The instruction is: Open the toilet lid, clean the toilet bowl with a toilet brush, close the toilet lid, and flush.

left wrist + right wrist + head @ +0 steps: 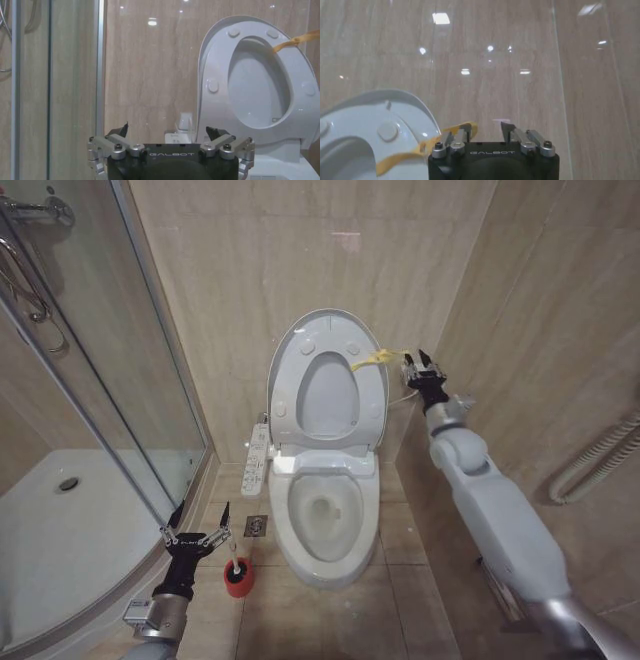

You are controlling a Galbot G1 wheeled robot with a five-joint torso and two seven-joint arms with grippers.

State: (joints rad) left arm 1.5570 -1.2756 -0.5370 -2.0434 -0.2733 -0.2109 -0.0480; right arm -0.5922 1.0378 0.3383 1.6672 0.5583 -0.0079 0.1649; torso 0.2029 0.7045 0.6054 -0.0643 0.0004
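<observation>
- Two grippers are in sight, one low at the lower left of the head view and one raised right of center.
- The toilet lid (328, 385) stands upright against the tiled wall, with the ring seat raised against it.
- A yellow tie (372, 359) hangs off the lid's right edge.
- The right gripper (417, 368) sits just beside the lid's right edge at the end of the tie, with its fingers spread; in the right wrist view the tie (422, 148) runs up to one finger.
- The toilet bowl (325, 515) lies uncovered at center.
- The left gripper (194, 530) hovers open, holding nothing.
- The toilet brush (237, 558) stands in its red holder (238, 579) on the floor, between the left gripper and the bowl.
</observation>
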